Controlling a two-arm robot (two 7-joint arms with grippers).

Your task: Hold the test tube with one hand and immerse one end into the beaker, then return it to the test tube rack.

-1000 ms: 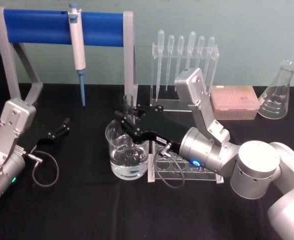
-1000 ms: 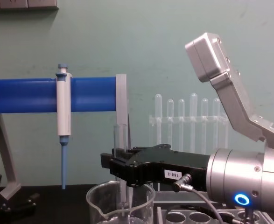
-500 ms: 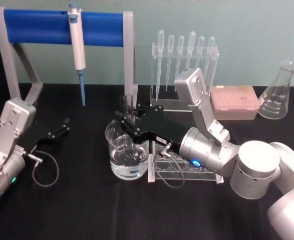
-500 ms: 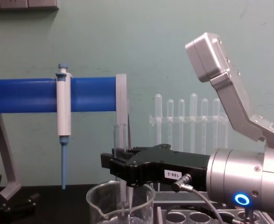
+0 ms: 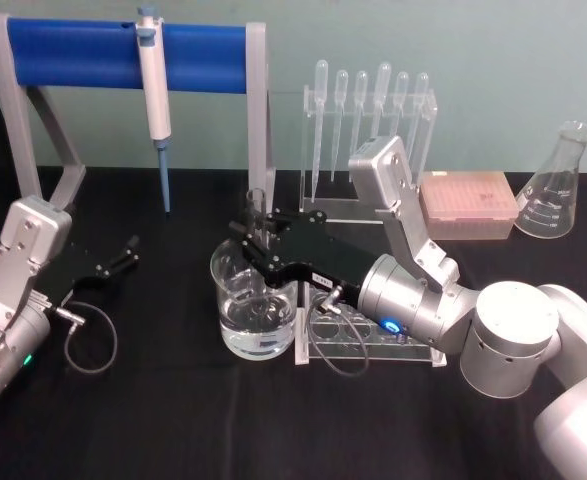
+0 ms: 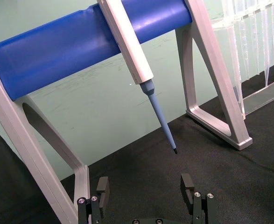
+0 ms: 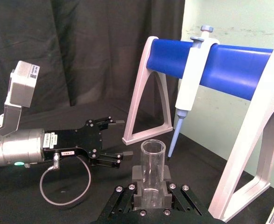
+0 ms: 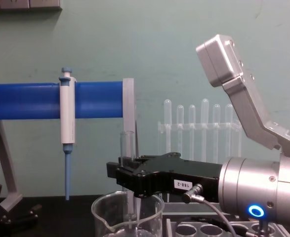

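Well, the black table [image 5: 173,420] takes up most of what's in front of me, and along its back stands the big stand with the blue bar [image 5: 73,55], a white-and-blue pipettor [image 5: 154,90] hanging off it.

From the right side the silver arm stretches across the middle, ending in the right gripper [image 5: 258,240], which sits directly above the beaker [image 5: 233,320]. Over on the left, the left gripper [image 5: 123,255] rests low near the table, well apart from the glassware, its fingers [image 6: 187,183] spread with nothing between them.

The beaker stands near the centre, partly filled with clear liquid, just beside the left end of the clear test tube rack [image 5: 373,345].

The test tube [image 8: 127,143] is upright, clamped in the right gripper's fingers, open rim poking above them and lower end down inside the beaker. Whether the tip is actually under the liquid I cannot tell.
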